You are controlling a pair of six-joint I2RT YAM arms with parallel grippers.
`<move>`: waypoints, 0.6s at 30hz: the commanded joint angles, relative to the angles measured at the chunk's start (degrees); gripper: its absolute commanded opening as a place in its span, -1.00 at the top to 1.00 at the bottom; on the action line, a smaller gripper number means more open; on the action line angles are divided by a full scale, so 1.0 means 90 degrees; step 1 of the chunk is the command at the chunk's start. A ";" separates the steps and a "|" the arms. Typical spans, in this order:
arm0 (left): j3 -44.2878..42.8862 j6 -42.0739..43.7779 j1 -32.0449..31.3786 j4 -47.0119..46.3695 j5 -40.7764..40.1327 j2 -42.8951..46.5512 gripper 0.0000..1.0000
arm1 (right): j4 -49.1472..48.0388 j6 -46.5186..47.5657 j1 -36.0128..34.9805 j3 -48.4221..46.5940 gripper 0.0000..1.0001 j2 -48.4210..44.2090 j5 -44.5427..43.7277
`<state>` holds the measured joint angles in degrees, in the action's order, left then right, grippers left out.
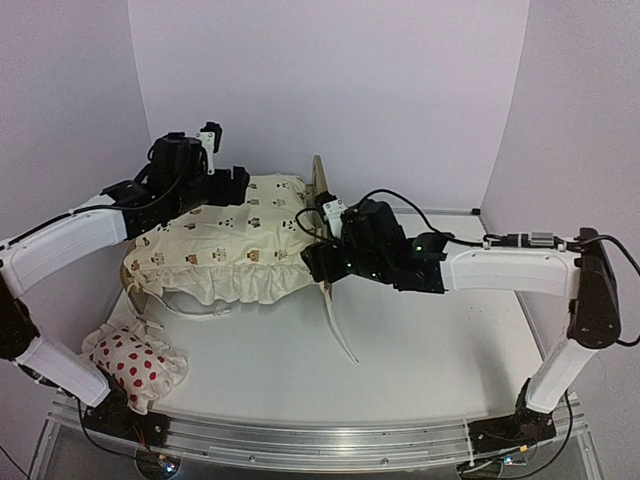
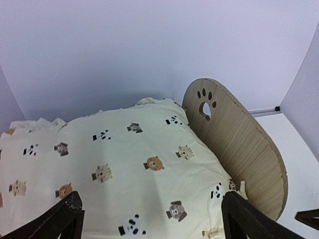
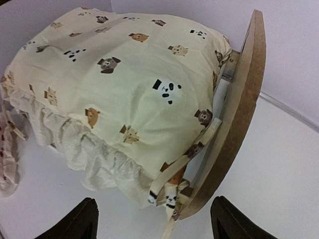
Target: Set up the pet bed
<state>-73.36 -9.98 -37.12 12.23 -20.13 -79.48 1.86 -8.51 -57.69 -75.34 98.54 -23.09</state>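
Ahead of the left gripper point(image 2: 152, 201) and right gripper point(image 3: 154, 204), both spread wide and empty, the light-wood, paw-marked pet bed point(image 2: 241, 144) carries a cushion point(image 2: 114, 159).

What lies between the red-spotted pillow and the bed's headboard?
The cream animal-print cushion; the top view shows it filling most of the stretch from the spotted pillow to the pet bed's headboard.

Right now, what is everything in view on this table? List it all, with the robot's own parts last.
pet bed: one, light wood with a paw-print cutout, at the back left of the table, under the cushion
cushion: one, cream with animal print, lying on the pet bed
pillow: one, white with red spots, near left corner of the table
table: one, white, under everything
left gripper: one, black, open, over the cushion
right gripper: one, black, open, beside the pet bed
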 commanded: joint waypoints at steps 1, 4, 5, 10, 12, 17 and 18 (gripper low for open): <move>0.0676 -0.0307 0.0022 0.0488 -0.0410 0.1020 -0.99 | 0.0808 0.0611 0.0057 -0.0953 -0.69 0.0774 -0.1195; 0.0991 -0.0411 0.0018 0.0838 -0.0543 0.1572 -0.99 | 0.0895 0.0608 0.0253 -0.1292 -0.90 0.1051 -0.1224; 0.1103 -0.0438 0.0023 0.0898 -0.0580 0.1758 -0.99 | 0.0896 0.0583 0.0338 -0.1363 -0.93 0.1136 -0.1184; 0.1505 -0.0666 0.0016 0.1052 -0.0480 0.2380 -0.99 | 0.1021 0.0323 0.0784 -0.2149 -0.95 0.1897 -0.0576; 0.1577 -0.0730 0.0014 0.1130 -0.0468 0.2454 -0.99 | 0.1138 0.0336 0.0850 -0.2449 -0.93 0.2168 -0.0571; 0.1651 -0.0865 0.0017 0.1188 -0.0410 0.2515 -0.97 | 0.1151 0.0298 0.0996 -0.2717 -0.78 0.2485 -0.0455; 0.1678 -0.0891 0.0015 0.1165 -0.0372 0.2519 -0.96 | 0.1144 0.0286 0.1031 -0.2738 -0.72 0.2524 -0.0384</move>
<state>-59.00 -16.09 -37.08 21.95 -23.73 -57.65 11.10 -5.02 -49.02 -97.31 119.11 -28.43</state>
